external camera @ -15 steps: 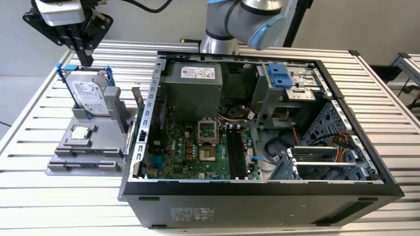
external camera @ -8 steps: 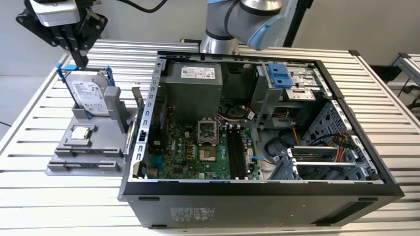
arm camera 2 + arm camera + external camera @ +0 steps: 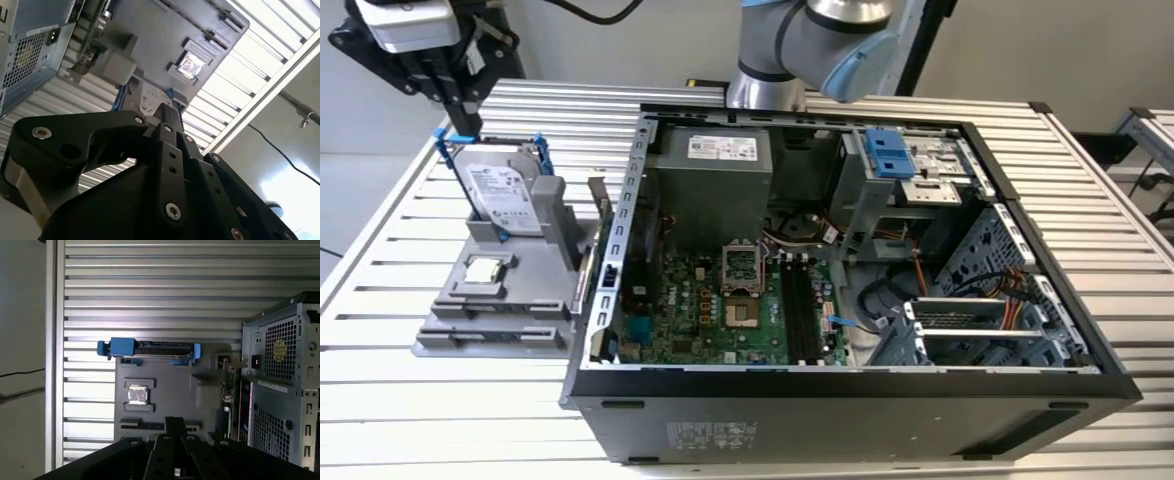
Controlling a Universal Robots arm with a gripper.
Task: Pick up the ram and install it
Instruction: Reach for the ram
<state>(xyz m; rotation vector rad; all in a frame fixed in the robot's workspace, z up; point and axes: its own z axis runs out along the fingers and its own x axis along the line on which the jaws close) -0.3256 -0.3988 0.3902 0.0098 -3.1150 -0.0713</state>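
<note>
My gripper [image 3: 464,128] hangs at the exterior view's far left, above the grey fixture [image 3: 454,300] beside the open computer case [image 3: 854,400]. Its fingers look shut, and nothing shows between them. In both wrist views the fingertips [image 3: 175,422] [image 3: 168,112] point down at the fixture. A long, narrow dark slot, which looks empty, runs along the fixture's near side, partly hidden behind the fingers. The black memory slots [image 3: 801,310] lie on the green motherboard inside the case.
A silver hard drive with blue rails [image 3: 500,190] stands upright at the fixture's back, right under the gripper. A small square chip [image 3: 486,268] sits mid-fixture. Cables, a drive cage and the power supply [image 3: 714,185] crowd the case. The table is ribbed metal.
</note>
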